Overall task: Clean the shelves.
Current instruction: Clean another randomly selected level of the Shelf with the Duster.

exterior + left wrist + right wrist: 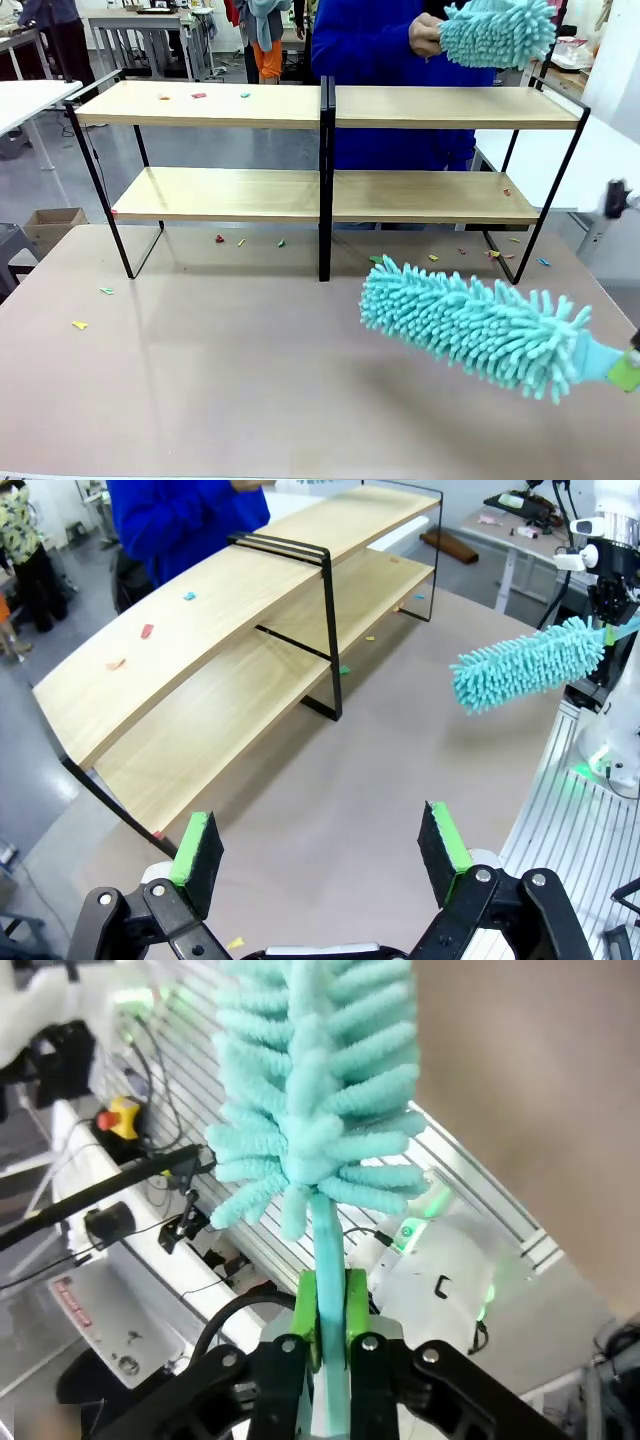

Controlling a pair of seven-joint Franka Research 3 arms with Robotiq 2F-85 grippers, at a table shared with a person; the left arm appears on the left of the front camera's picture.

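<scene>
tabletop [200, 400]: big greyish-brown surface, takes up most of the front view. The rack sits on its far half.

shelves [230, 105]: wide two-level rack with two pale wood boards in a thin black frame and a black post in the middle. It stands upright across nearly the whole width, between the robot's side and the person.

person [370, 40]: blue top, standing right behind the shelves, a bit right of the centre post.

duster [470, 325]: fluffy teal one, out in front of the right half of the shelves. It's tilted, head toward the middle and handle running off to the right edge, well apart from the rack and looks lifted off the tabletop.

second duster [497, 32]: same teal fluff, held in the person's hand [425, 35] above the right end of the top board.

left pincer [320, 855]: jaws spread wide with nothing between the green pads, hovering over the tabletop in front of the shelves' left end.

right pincer [332, 1305]: clamped tight on the duster's teal handle just below the fluff.

scraps [197, 96]: tiny coloured bits, a few on the top board's left half, one on the lower board near its right end, more scattered on the tabletop under and around the rack.
</scene>
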